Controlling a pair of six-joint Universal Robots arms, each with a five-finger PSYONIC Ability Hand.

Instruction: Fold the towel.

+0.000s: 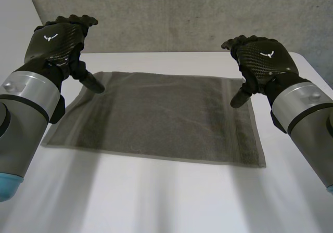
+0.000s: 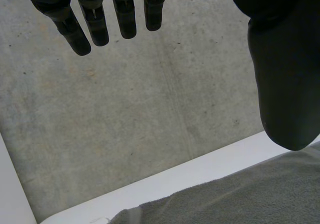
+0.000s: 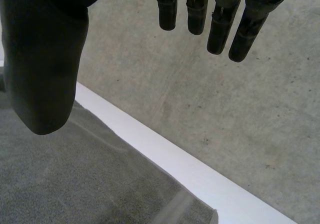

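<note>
We hover left hand (image 1: 56, 41) and right hand (image 1: 263, 59), both wide open, high above the flat grey terry towel (image 1: 156, 118); next, pinch its corners.

**Both hands raised, spread wide**

Your left arm (image 1: 26, 116) & right arm (image 1: 307, 113) reach fwd from either side. The left hand (image 1: 56, 39) and right hand (image 1: 265, 59) sit approx. level and well apart, backs twd the head cam. Each has its fingers straight, thumb angled down & held clear of them.
</note>
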